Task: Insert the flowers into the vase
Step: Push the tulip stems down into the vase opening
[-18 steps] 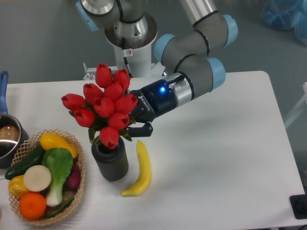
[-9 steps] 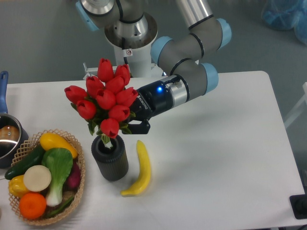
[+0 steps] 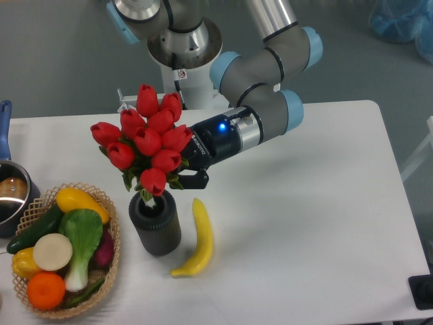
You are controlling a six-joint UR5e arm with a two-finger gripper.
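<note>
Nine or so red tulips held by the closed gripper, stems entering the ribbed dark vase lower left; lower straight, release once seated.

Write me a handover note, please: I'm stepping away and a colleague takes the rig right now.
Gripper: pressed in behind the flowers, apparently gripping the bunch below the blooms; the leaves hide the fingers, so whether it is shut cannot be confirmed.
Flowers: bunch standing directly above the vase, a pale stem reaching down into its mouth.
Vase: upright on the table, between the wicker basket and the banana.
Done: bunch brought over the vase, stem tips entering.
Left: lower the bunch until it seats, release, back the arm away without tipping the vase.
</note>
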